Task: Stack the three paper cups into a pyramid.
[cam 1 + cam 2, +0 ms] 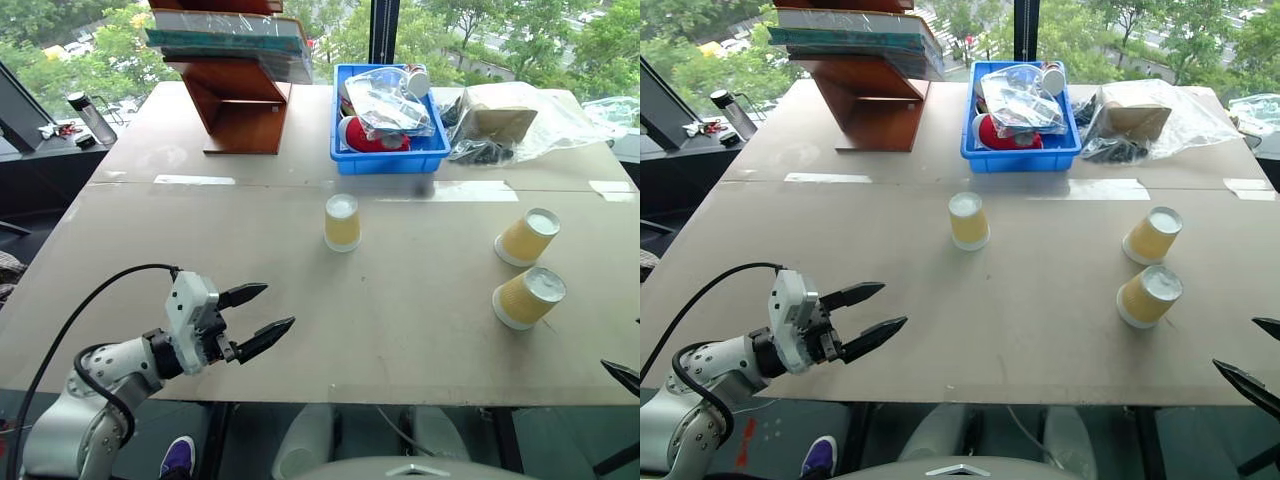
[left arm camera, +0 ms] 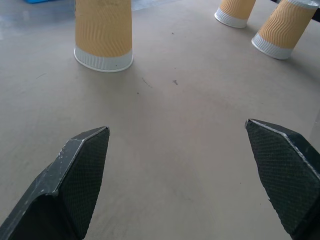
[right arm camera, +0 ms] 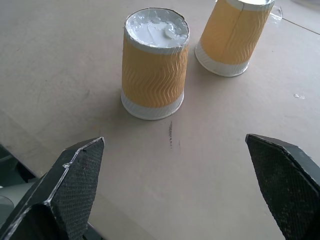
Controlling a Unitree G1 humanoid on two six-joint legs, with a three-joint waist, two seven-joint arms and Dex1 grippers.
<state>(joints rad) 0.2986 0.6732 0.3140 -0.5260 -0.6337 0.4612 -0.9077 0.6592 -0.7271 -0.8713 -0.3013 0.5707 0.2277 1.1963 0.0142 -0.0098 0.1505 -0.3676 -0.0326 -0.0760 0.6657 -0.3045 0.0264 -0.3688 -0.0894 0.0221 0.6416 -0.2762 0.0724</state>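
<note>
The blue bin (image 1: 390,155) sat at twelve o'clock on the far half of the desk (image 1: 200,300), crammed with a crumpled clear plastic bag (image 1: 385,100), something red (image 1: 372,140) underneath and a white-capped container (image 1: 417,80) at its back corner. Just beside it, at one o'clock, lay a clear bag holding a brown paper parcel (image 1: 500,122). At eleven o'clock a wooden stand (image 1: 240,105) carried a stack of books (image 1: 230,35).

The three paper cups all stood upside down, white bases up, none stacked. One cup (image 1: 342,222) stood alone near the middle, just in front of the bin. The other two stood close together at three o'clock, the farther cup (image 1: 527,237) and the nearer cup (image 1: 528,297), apart from each other.

My left tool (image 1: 255,312) hung over the near edge at seven o'clock, fingers spread, pinching nothing. My right tool (image 1: 1252,365) showed at five o'clock, also spread and empty.

My right wrist view brought the nearer cup's dented base and wavy ribbing close; my left wrist view showed all three cups across bare desk.
</note>
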